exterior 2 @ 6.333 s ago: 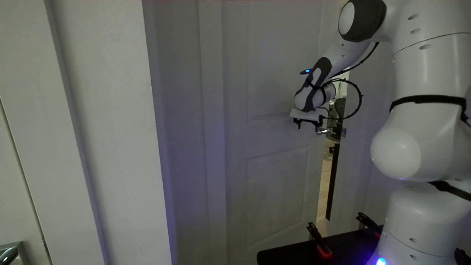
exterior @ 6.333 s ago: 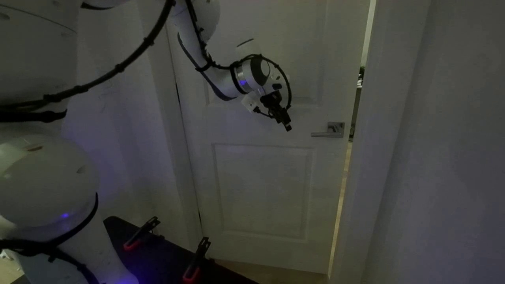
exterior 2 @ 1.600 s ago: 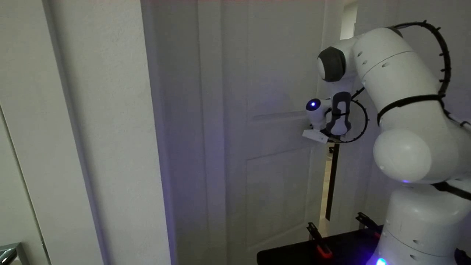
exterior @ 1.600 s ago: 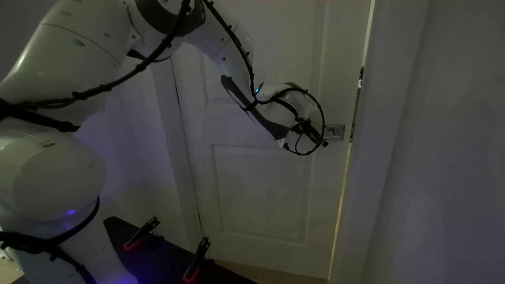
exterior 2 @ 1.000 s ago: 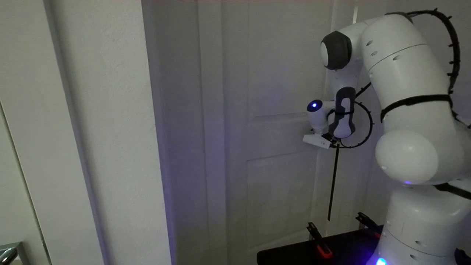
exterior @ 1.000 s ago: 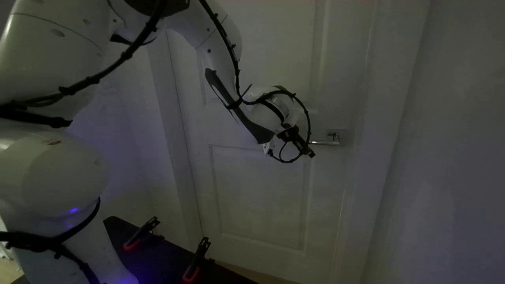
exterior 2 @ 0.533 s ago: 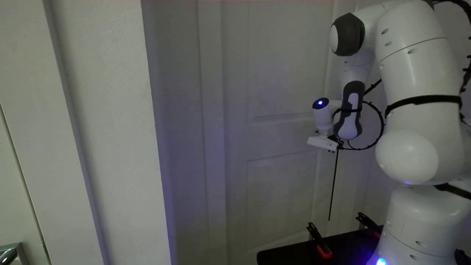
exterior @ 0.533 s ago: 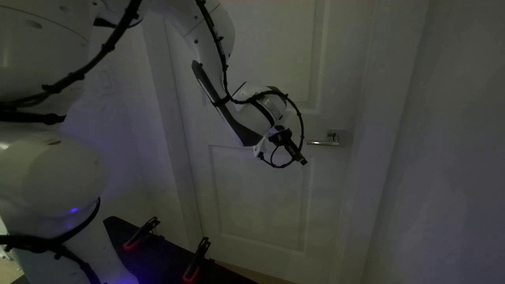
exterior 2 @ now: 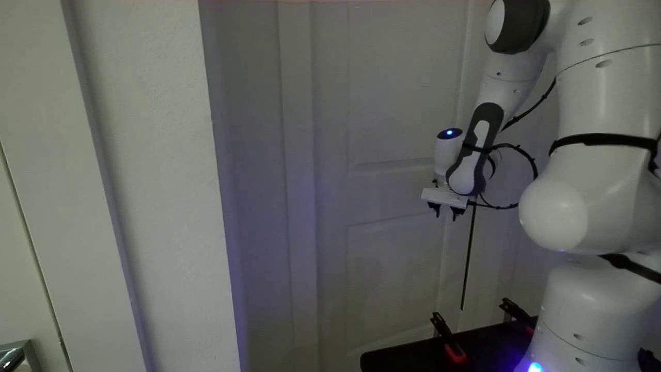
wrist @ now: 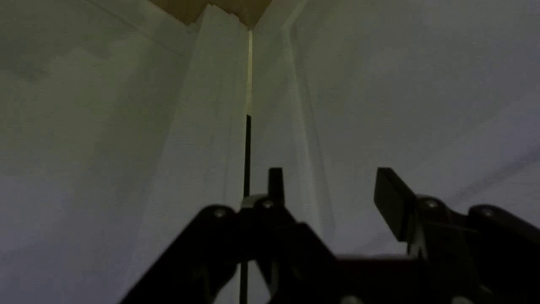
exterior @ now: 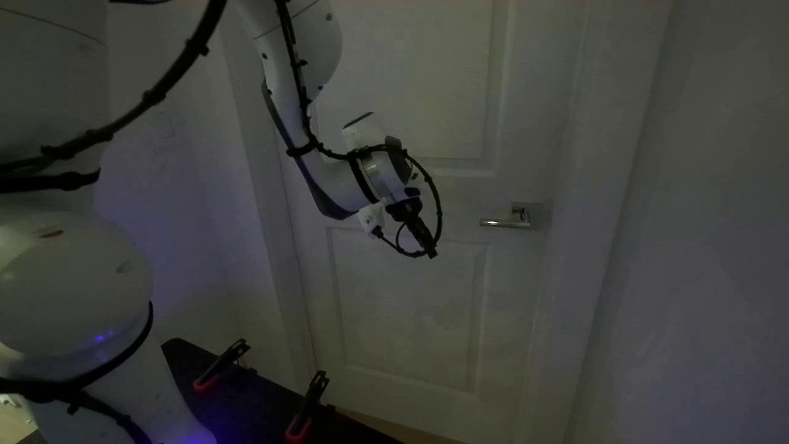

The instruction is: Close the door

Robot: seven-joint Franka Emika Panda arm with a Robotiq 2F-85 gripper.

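one panelled door [exterior: 407,302], one lever handle [exterior: 505,223], two clamps [exterior: 308,407], two jaws clearly apart around bare air

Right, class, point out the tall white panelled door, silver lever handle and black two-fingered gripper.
Tall white panelled door [exterior: 410,308]: in an exterior view, lower panel.
Silver lever handle [exterior: 505,223]: in an exterior view, lever bar.
Black two-fingered gripper [wrist: 331,190]: in the wrist view, midway between fingertips.
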